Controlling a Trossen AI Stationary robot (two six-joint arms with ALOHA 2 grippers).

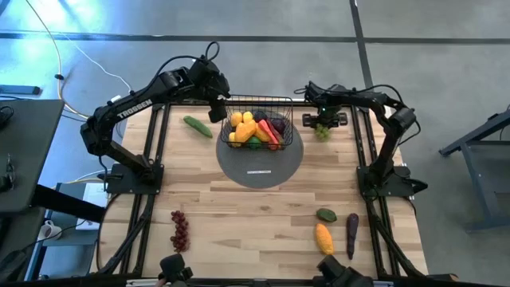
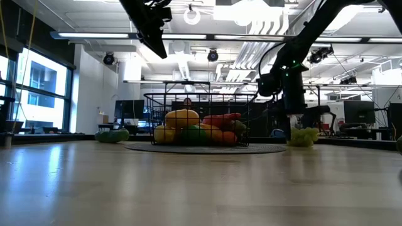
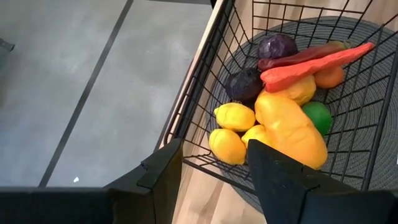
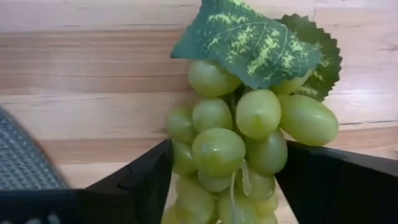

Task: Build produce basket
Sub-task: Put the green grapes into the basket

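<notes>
**Basket part-filled, six pieces still out**

Near edge: one red grape bunch (image 1: 180,229), one mango (image 1: 323,237), one eggplant (image 1: 351,229), one green fruit (image 1: 326,214). Centre: basket (image 1: 288,102) holding several pieces. At its 9 o'clock, one cucumber (image 1: 198,126) and the left gripper (image 3: 214,168), fingers apart, empty. At 3 o'clock, the right gripper (image 4: 224,180) straddles one green grape bunch (image 4: 249,134), not visibly clamped.
</notes>
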